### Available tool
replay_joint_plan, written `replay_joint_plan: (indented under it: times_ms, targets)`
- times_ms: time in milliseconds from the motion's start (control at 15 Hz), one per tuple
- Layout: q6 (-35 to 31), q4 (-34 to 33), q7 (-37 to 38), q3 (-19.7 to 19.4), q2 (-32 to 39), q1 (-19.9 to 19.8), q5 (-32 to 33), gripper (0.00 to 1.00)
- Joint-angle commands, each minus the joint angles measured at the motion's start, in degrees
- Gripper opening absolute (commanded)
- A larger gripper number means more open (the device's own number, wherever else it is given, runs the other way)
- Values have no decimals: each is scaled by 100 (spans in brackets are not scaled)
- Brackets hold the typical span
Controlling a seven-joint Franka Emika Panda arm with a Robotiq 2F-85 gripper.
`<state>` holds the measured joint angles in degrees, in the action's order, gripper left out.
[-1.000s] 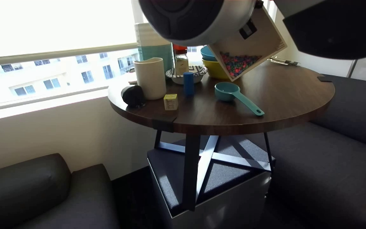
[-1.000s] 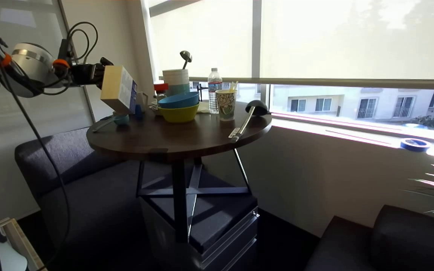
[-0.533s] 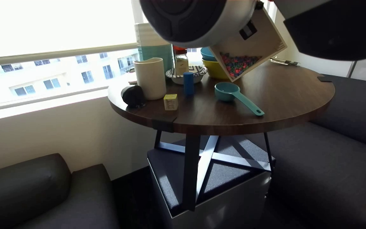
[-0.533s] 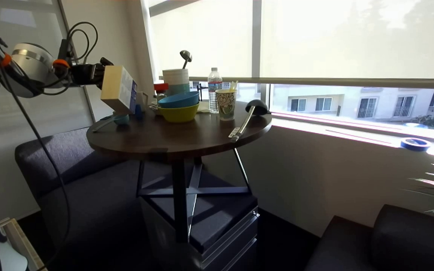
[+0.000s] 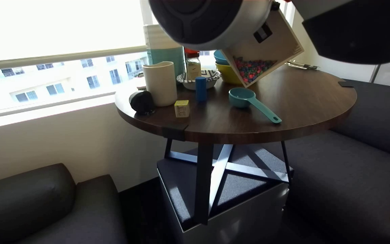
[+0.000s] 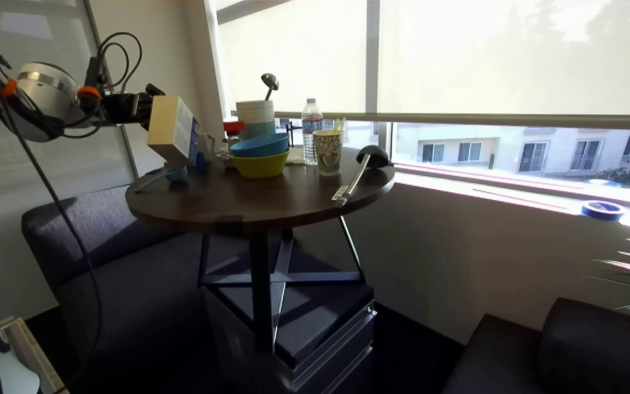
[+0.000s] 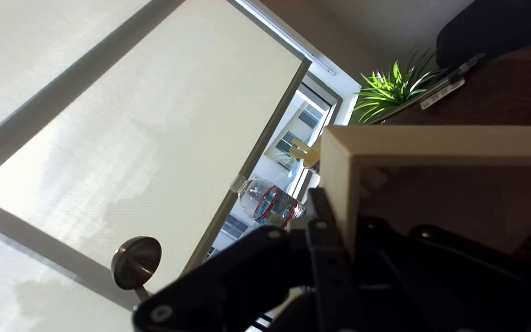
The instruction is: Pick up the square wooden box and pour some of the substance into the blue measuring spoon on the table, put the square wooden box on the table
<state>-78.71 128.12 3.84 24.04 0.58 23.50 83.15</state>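
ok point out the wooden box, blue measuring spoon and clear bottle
wooden box (image 5: pixel 270 50), in an exterior view: bare inner floor
blue measuring spoon (image 5: pixel 239 102), in an exterior view: outer wall of its cup
clear bottle (image 7: pixel 275 206), in the wrist view: its label

A dark round counter stands below the gripper, bearing a spoon and yellow bowl; a bottle, paper cup and ladle rest farther from the gripper.
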Motion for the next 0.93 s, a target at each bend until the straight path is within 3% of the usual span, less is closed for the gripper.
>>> replay_joint_plan:
  times_ms: [0, 267, 733, 800, 867]
  targets:
    - [-49, 25, -37, -11, -135, 8, 36, 2]
    - [226, 67, -97, -15, -71, 10, 254, 2]
    - [-213, 55, 30, -23, -218, -1, 39, 2]
    - [140, 84, -36, -25, -122, 0, 243, 2]
    - [-125, 66, 1, -21, -195, 2, 86, 2]
